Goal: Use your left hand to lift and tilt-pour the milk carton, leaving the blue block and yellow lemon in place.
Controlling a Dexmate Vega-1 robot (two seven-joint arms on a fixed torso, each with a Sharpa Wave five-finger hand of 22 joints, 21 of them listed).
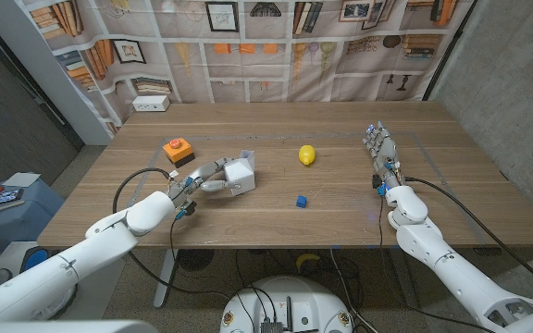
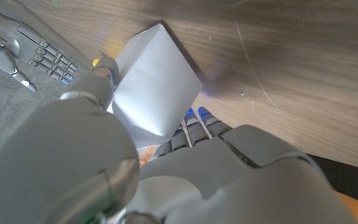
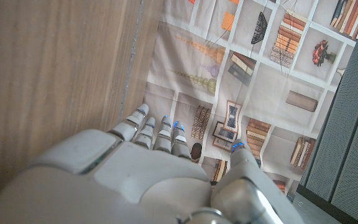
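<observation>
White and tilted, the carton (image 1: 240, 173) is held by the left hand (image 1: 209, 176) over the left half of the wooden table (image 1: 276, 208). In the head view its gabled top is seen leaning toward the far right, away from the arm. Whether its base is touching the wood cannot be told from this view. In the left wrist view the carton (image 2: 156, 84) is seen as a plain white box turned on a corner, with the thumb on one side of it and the fingers (image 2: 191, 127) on the other — the hand (image 2: 166, 168) is closed around it.

Just behind the left hand, toward the far left of the table, an orange button (image 1: 177, 147) on a dark base is placed. The lemon (image 1: 307, 154) is lying near the middle of the table, to the right of the carton and apart from it. The blue block (image 1: 300, 201) is set nearer to the robot than the lemon, well apart from both.

The right hand (image 1: 380, 153) is kept at the right side of the table, holding nothing, with its fingers stretched out toward the far edge — this is shown also in the right wrist view, where the fingers (image 3: 151, 127) are straight and slightly apart beside the wood. A white box (image 1: 151, 104) is seen at the far left edge, before a backdrop printed with bookshelves (image 1: 276, 42).
</observation>
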